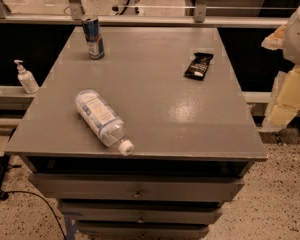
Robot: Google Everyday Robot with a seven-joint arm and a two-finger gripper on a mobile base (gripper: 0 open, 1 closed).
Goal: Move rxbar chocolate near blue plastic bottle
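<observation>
The rxbar chocolate (198, 66), a small flat black wrapper with white lettering, lies on the grey table top (165, 109) at the far right. The blue plastic bottle (101, 120), clear with a pale label and a white cap, lies on its side at the front left, with the cap pointing toward the front edge. My gripper (284, 109) hangs at the right edge of the view, beyond the table's right side. It is well apart from the bar and far from the bottle, and it holds nothing that I can see.
A blue-silver drink can (93, 37) stands upright at the table's far left. A small white pump bottle (26, 77) stands on a ledge left of the table. Drawers (137, 189) sit under the top. A rail (140, 20) runs behind.
</observation>
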